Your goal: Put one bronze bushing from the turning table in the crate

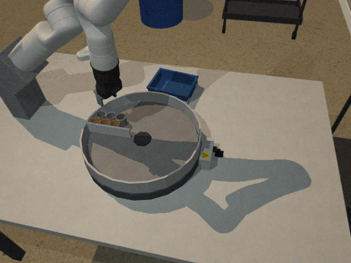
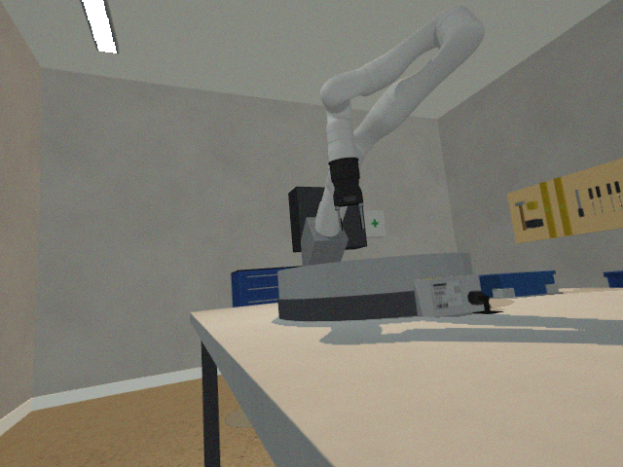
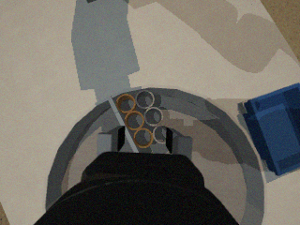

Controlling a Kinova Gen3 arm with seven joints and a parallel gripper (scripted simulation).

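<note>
The gripper (image 1: 105, 99) hangs fingers-down over the far-left rim of the turntable (image 1: 181, 172), fully open and holding nothing. Just inside that rim, six bushings stand upright in a tight cluster, pressed against a straight grey fence (image 1: 109, 130) that runs from the wall towards the black hub (image 1: 142, 138). Three are bronze (image 1: 105, 121), next to the fence; three are grey (image 1: 111, 115), behind them towards the wall. In the wrist view the fingers straddle the nearest bronze bushing (image 3: 142, 138) and its grey neighbour, well above them. The cluster is hemmed in by wall, fence and each other; only the side towards the disc's middle is open.

The blue crate (image 1: 173, 83) sits on the table (image 1: 269, 136) just beyond the turntable's far rim, touching or nearly so, with nothing in it.

A grey box (image 1: 207, 154) on the turntable's right side carries a yellow warning triangle; its side label, seen in the exterior view, is too small to read.
</note>
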